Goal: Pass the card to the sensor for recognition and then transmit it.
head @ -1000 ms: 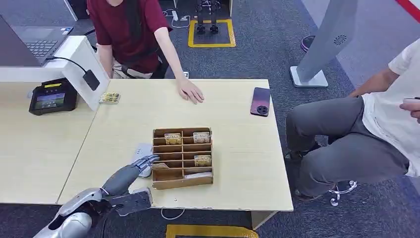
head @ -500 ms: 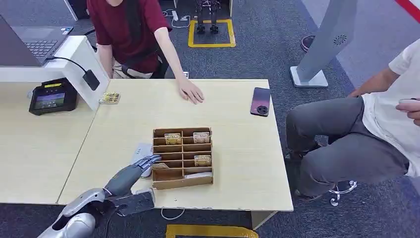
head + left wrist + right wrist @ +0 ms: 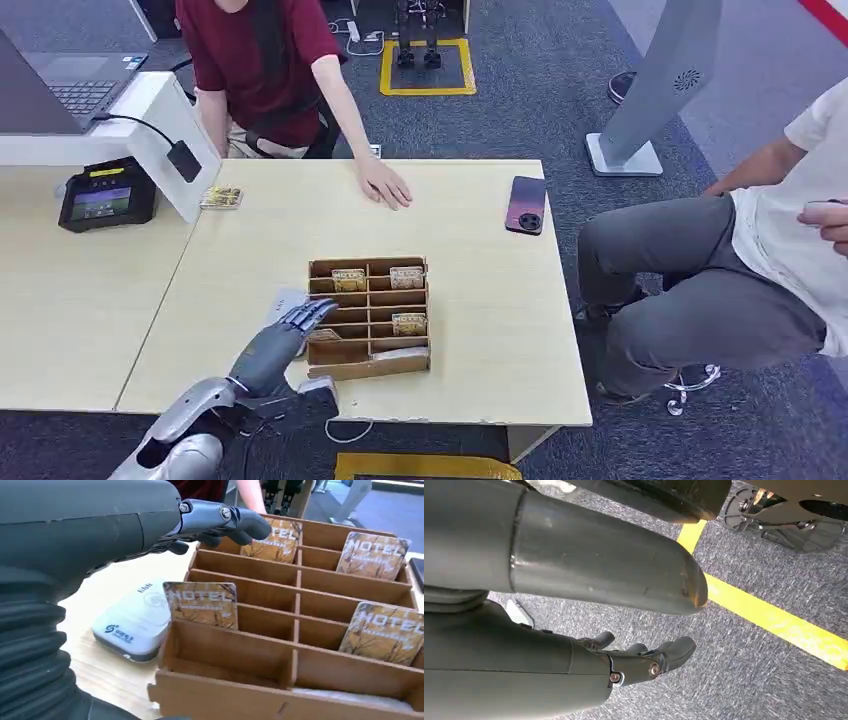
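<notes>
Your left robot hand, fingers spread and holding nothing, has advanced to the organizer's 9 o'clock edge; the card stands just beside, so grasping comes next.

The table has a pale, matt wood-grain top, smooth and faintly speckled. On it the divided box is thin brown board, wood or fibreboard, with raw matt faces and darker cut edges. The hotel cards look like printed card or plastic with a slight sheen. At the box's 9 o'clock the sensor is smooth white plastic on a grey base. The left hand is dark matt plastic with small metal pins; the right hand looks alike. The phone is glossy. The floor is rough grey carpet.
</notes>
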